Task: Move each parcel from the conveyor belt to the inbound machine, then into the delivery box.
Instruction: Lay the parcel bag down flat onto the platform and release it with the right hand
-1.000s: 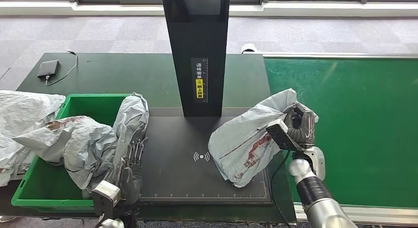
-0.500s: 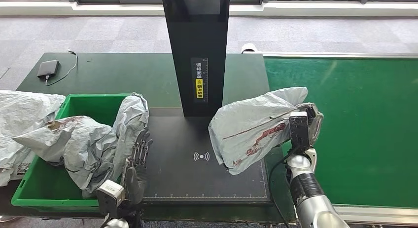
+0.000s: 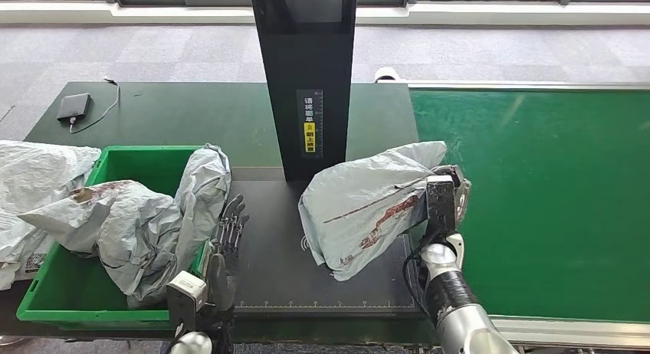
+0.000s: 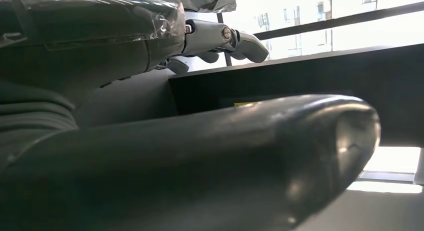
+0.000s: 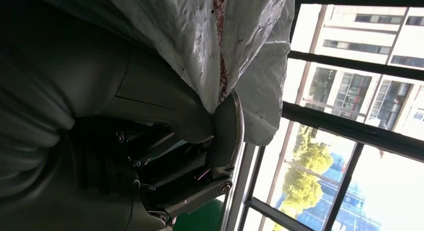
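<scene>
A grey plastic parcel (image 3: 360,208) with red print hangs tilted over the black platform (image 3: 306,281) of the inbound machine, just in front of its black pillar (image 3: 306,78). My right hand (image 3: 446,195) grips the parcel at its right end; in the right wrist view the bag (image 5: 225,36) is pinched under the thumb (image 5: 220,126). My left hand (image 3: 226,239) is open with straight fingers at the platform's left edge, beside a grey parcel (image 3: 203,185) draped over the rim of the green delivery box (image 3: 46,304). Its thumb (image 4: 250,156) looms large in the left wrist view.
The green conveyor belt (image 3: 552,201) runs along the right. More grey parcels (image 3: 123,224) lie in the box, and others (image 3: 31,170) lie left of it. A black device with a cable (image 3: 75,106) sits on the dark table at the back left.
My right hand has carried the parcel leftward from the belt's edge over the machine platform. My left hand has moved forward and a little right along the platform's left edge.
</scene>
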Robot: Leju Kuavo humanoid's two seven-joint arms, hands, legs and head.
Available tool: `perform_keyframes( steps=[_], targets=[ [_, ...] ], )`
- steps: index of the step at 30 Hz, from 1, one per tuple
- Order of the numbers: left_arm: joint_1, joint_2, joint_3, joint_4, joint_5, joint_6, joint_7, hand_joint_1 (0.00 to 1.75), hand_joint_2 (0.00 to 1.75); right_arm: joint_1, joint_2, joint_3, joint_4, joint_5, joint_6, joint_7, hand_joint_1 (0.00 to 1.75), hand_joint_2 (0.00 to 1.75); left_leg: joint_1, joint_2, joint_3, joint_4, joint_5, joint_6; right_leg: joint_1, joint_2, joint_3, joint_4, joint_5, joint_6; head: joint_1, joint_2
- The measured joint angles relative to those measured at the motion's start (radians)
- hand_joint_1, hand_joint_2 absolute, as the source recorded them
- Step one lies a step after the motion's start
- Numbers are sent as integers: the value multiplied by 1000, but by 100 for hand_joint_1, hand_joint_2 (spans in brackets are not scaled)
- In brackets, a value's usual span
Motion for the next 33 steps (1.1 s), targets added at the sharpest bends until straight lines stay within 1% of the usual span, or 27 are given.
perform_keyframes(
  steps=[7, 10, 14, 15, 16, 18, 19, 20, 22, 26, 30, 33],
  targets=[
    [-16, -3, -15, 11, 3, 28, 8, 0, 0, -17, 71, 49, 51, 58, 36, 71, 175, 175, 0, 0, 0, 0, 0, 0, 0, 0, -1, 0, 0, 0, 0, 0],
    [-18, -4, -19, 11, 2, 30, 10, 0, 0, -29, 88, 58, 62, 64, 38, 78, 175, 175, 0, 0, 0, 0, 0, -1, 0, 0, -1, 0, 0, 0, 0, 0],
    [-18, -4, -20, 11, 2, 31, 11, 0, 0, -36, 97, 58, 74, 70, 43, 84, 175, 175, 0, 0, 0, 0, 0, -1, 0, 0, -1, 0, 0, 0, 0, 0],
    [-18, -4, -20, 10, 0, 31, 12, 0, 0, -38, 99, 60, 77, 76, 45, 92, 168, 175, 0, 0, -1, 0, 0, -1, 0, 0, -1, 0, 0, 0, 0, 0],
    [-18, -5, -20, 8, -1, 32, 13, 0, 0, -41, 101, 63, 79, 84, 47, 103, 136, 175, 0, 0, -1, 0, 0, -1, 0, 0, -1, 0, 0, 0, 0, 0],
    [-18, -9, -20, -1, -8, 32, 20, 0, 0, -50, 106, 73, 85, 105, 49, 131, 48, 175, 0, 0, -1, 0, 0, -1, 0, 0, -1, 0, 0, 0, 0, 0],
    [-18, -12, -20, -6, -12, 32, 25, 0, 0, -55, 108, 79, 88, 116, 53, 146, 11, 175, 0, 0, -1, 0, 0, -1, 0, 0, -1, 0, 0, 0, 0, 0],
    [-18, -14, -20, -11, -16, 31, 29, 0, 0, -59, 109, 84, 90, 125, 60, 158, 0, 175, 0, 0, -1, 0, 0, -1, 0, 0, -1, 0, 0, 0, 0, 0],
    [-18, -18, -20, -18, -21, 27, 36, 0, 0, -67, 111, 90, 94, 138, 75, 174, 0, 175, 0, 0, -1, 0, 1, -1, 0, 0, -1, 0, 0, 0, 0, 0],
    [-23, -27, -19, -27, -40, 28, 41, 0, 0, -70, 112, 93, 95, 169, 80, 173, 0, 175, 0, 0, -1, 0, 1, -1, 0, 0, -1, 0, 0, 0, 0, 0],
    [-24, -37, -16, -45, -75, 101, 41, 0, 0, -65, 110, 98, 83, 214, 74, 179, 0, 175, 0, 0, -1, 0, 1, -1, 0, 0, -1, 0, 0, 0, 0, 0],
    [-21, -40, -11, -65, -78, 142, 41, 0, 0, -53, 106, 102, 60, 225, 103, 186, 0, 175, 0, 0, -1, 0, 1, -1, 0, 0, -1, 0, 0, 0, 0, 0]
  ],
)
